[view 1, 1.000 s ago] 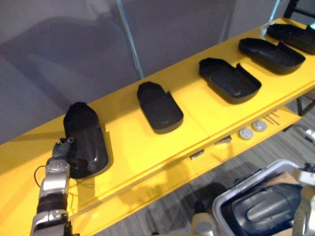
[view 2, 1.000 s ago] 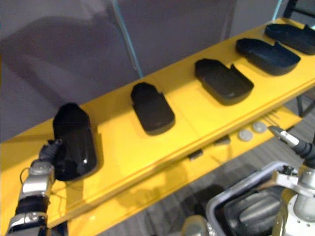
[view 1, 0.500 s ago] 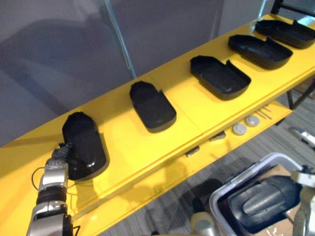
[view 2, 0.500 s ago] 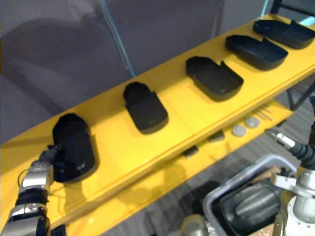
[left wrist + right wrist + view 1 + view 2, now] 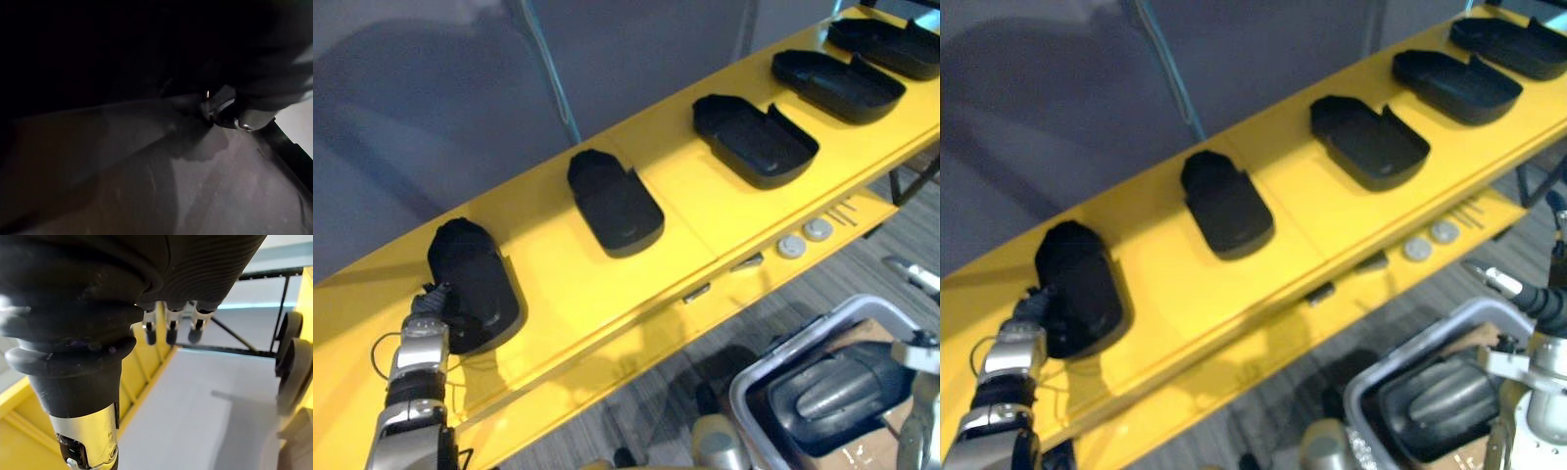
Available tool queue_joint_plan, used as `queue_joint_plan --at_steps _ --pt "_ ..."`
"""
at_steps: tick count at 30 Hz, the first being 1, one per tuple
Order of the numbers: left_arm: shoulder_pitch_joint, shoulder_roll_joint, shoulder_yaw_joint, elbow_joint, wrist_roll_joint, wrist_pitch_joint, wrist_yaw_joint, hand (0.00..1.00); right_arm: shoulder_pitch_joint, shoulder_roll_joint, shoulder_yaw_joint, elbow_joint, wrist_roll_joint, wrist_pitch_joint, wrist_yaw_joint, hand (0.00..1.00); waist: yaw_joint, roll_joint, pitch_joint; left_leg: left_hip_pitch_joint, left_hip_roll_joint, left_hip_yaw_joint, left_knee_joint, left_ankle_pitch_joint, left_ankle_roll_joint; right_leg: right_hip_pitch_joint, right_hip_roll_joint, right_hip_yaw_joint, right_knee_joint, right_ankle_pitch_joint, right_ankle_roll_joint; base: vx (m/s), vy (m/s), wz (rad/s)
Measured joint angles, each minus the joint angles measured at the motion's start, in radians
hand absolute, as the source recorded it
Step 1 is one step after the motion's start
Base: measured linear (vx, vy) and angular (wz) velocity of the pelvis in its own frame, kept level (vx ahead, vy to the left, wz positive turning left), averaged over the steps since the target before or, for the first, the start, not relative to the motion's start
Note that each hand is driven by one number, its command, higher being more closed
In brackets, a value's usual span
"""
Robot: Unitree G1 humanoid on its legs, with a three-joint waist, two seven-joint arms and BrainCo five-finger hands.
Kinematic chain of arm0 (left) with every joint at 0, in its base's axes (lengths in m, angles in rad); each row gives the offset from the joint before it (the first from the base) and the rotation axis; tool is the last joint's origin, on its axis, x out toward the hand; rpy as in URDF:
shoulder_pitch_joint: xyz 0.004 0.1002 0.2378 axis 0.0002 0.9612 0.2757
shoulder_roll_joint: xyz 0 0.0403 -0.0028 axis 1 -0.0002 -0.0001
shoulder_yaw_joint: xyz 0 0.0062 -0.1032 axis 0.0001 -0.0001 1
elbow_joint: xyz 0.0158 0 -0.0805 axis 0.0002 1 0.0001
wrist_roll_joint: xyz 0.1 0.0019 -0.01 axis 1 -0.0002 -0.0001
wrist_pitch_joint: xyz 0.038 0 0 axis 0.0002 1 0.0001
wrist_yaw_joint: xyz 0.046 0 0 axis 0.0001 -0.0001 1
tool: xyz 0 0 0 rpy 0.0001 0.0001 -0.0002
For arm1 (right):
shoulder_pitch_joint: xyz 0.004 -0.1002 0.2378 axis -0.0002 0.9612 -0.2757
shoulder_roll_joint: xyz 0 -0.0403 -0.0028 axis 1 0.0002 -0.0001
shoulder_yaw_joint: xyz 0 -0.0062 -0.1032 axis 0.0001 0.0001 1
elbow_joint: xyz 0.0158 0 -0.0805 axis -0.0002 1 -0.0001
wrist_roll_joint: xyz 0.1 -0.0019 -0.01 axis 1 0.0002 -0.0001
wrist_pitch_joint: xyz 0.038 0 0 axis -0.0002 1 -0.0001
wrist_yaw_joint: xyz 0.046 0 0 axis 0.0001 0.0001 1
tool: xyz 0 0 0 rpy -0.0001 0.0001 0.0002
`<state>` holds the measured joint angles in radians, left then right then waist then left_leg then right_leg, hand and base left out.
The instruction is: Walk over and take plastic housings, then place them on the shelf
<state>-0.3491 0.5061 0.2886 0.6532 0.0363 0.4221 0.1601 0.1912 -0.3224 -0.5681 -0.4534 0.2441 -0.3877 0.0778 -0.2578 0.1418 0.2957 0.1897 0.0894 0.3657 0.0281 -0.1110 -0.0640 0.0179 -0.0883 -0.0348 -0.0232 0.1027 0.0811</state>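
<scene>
The left hand (image 5: 431,303) lay against the end housing (image 5: 475,284) on the shelf (image 5: 558,269), though I could not tell its fingers' grip; placing seemed nearly done, with release due next.

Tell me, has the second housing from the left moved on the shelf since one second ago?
No. The second housing still lies just left of the shelf seam; only the camera shifted.

Right robot hand (image 5: 205,269) has a dark ribbed cover and silver, dark-tipped fingers (image 5: 169,333).

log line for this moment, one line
left hand at leftmost housing on shelf | right hand near bin | bin holds another housing
</scene>
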Motion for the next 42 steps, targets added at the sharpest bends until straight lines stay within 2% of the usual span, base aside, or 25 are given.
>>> queue_joint_plan --at_steps 3,10,15,24,31,32,36,42 --pt "0.006 0.0 -0.025 0.0 0.0 -0.013 0.023 1.0 0.0 -0.001 0.0 -0.002 0.001 0.001 0.012 0.0 -0.003 0.0 0.0 0.002 -0.001 0.001 0.0 0.0 0.0 0.0 0.0 0.002 0.001 0.0 0.0 0.0 0.0 0.0" --pt "0.008 -0.002 -0.059 -0.001 0.003 -0.026 0.027 1.0 0.003 -0.001 0.0 -0.002 0.02 0.004 0.035 0.0 -0.012 0.0 0.0 0.007 -0.002 0.004 0.0 0.0 0.0 -0.004 -0.001 0.007 0.018 -0.006 0.001 0.0 0.0 0.0" --pt "0.009 -0.002 -0.068 -0.002 0.003 0.01 0.034 1.0 0.006 -0.001 0.0 -0.002 0.021 0.004 0.055 0.0 -0.029 0.0 0.0 0.02 -0.003 0.006 0.0 0.0 0.0 -0.006 -0.002 0.01 0.044 -0.019 0.003 0.0 0.001 -0.01" --pt "-0.002 -0.002 -0.066 0.004 0.004 0.061 0.059 1.0 0.028 -0.001 0.0 -0.002 0.038 0.004 0.057 0.0 -0.033 0.001 0.0 0.018 -0.004 0.018 0.005 0.0 0.0 -0.036 -0.003 0.022 0.091 -0.036 0.001 0.0 -0.001 -0.02" --pt "-0.008 -0.002 -0.065 0.011 0.022 0.086 0.061 1.0 0.031 -0.011 0.0 -0.002 0.039 0.005 0.068 0.0 -0.035 0.018 0.009 0.017 -0.009 0.025 0.006 -0.001 0.002 -0.055 -0.005 0.033 0.122 -0.049 0.004 0.0 -0.003 -0.03" --pt "-0.012 -0.002 -0.065 0.016 0.024 0.086 0.061 0.0 0.032 -0.014 0.0 -0.002 0.039 0.005 0.071 0.0 -0.036 0.019 0.009 0.017 -0.009 0.026 0.006 -0.001 0.004 -0.055 -0.006 0.033 0.123 -0.05 0.004 0.0 0.0 0.0" --pt "-0.042 0.004 -0.064 0.036 0.063 0.088 0.056 0.0 0.031 -0.02 0.001 -0.002 0.038 0.005 0.073 0.0 -0.035 0.022 0.009 0.01 -0.014 0.025 0.011 -0.004 0.008 -0.067 -0.011 0.034 0.139 -0.058 0.003 0.0 0.0 0.0" --pt "-0.051 0.056 -0.064 0.036 0.101 0.081 0.056 0.0 0.033 -0.02 0.002 -0.001 0.038 0.012 0.072 0.0 -0.039 0.022 0.009 -0.006 -0.016 0.026 0.016 -0.005 0.01 -0.083 -0.014 0.036 0.141 -0.055 0.006 0.0 0.0 0.0"
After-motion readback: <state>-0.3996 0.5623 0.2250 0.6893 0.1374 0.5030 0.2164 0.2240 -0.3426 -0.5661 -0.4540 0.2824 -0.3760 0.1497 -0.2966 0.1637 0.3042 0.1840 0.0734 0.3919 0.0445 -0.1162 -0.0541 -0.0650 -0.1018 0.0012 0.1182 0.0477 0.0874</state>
